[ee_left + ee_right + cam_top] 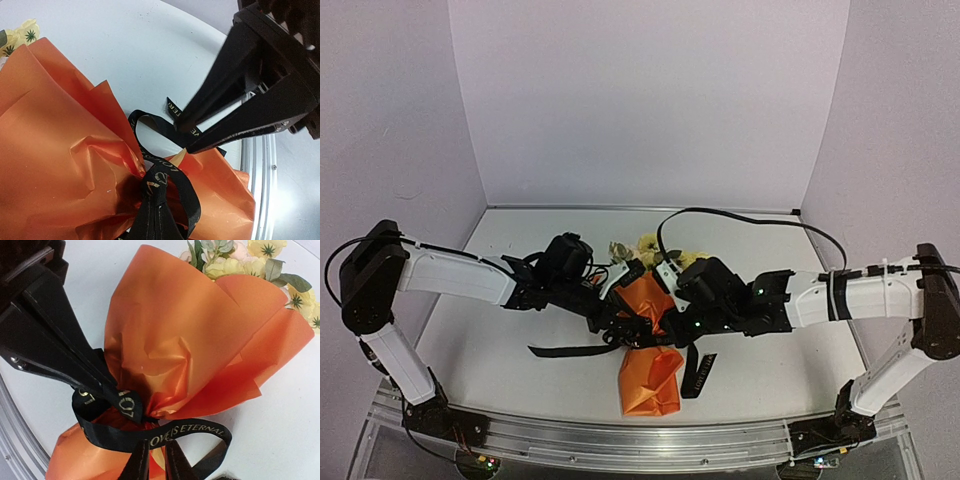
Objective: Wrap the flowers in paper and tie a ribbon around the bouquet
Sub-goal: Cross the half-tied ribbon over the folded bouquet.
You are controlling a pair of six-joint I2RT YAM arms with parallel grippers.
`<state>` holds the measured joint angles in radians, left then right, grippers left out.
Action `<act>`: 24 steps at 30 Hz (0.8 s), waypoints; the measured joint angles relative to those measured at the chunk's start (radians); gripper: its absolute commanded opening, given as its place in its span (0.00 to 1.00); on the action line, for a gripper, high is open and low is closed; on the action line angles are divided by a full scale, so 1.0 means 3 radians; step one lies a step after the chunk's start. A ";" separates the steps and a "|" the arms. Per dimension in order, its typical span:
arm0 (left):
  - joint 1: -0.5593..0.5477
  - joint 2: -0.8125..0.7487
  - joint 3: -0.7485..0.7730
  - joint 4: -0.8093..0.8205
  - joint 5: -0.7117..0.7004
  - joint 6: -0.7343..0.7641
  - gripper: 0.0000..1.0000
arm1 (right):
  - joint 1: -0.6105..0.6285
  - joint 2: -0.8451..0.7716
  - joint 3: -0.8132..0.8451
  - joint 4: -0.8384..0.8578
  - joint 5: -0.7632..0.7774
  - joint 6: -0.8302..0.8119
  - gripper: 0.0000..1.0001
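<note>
Bouquet lies mid-table, flowers toward the far side. Left gripper pinches the ribbon at the bouquet's waist. Right gripper has its jaws slightly apart at the ribbon's loop. Judgement: hold the left end taut and regrip firmly before pulling the knot.

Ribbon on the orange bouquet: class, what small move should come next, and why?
Probably the left gripper should draw its ribbon end outward to tighten the loop. It is shut on the ribbon, the loop sits slack at the pinched neck of the paper, and the right gripper has jaws slightly apart.
</note>
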<state>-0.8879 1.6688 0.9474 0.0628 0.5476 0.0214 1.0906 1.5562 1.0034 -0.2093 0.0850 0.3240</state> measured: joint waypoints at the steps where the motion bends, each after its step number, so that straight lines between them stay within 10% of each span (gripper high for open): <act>1: 0.0000 0.0000 0.0000 -0.0001 0.0000 -0.0002 0.00 | -0.0016 -0.0019 -0.0022 -0.0006 -0.0015 0.0003 0.34; 12: 0.0000 0.0003 0.0000 -0.0049 -0.0038 -0.0013 0.00 | -0.0077 -0.0239 -0.0503 0.0144 -0.0498 -0.0363 0.69; 24: 0.0000 0.0011 0.0000 -0.0066 -0.0118 -0.0162 0.00 | -0.0218 -0.0145 -0.0709 0.0801 -0.0712 -0.1243 0.64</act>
<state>-0.8879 1.6722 0.9474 0.0429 0.5121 -0.0272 1.0252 1.5127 0.7906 0.0310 -0.1286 -0.0489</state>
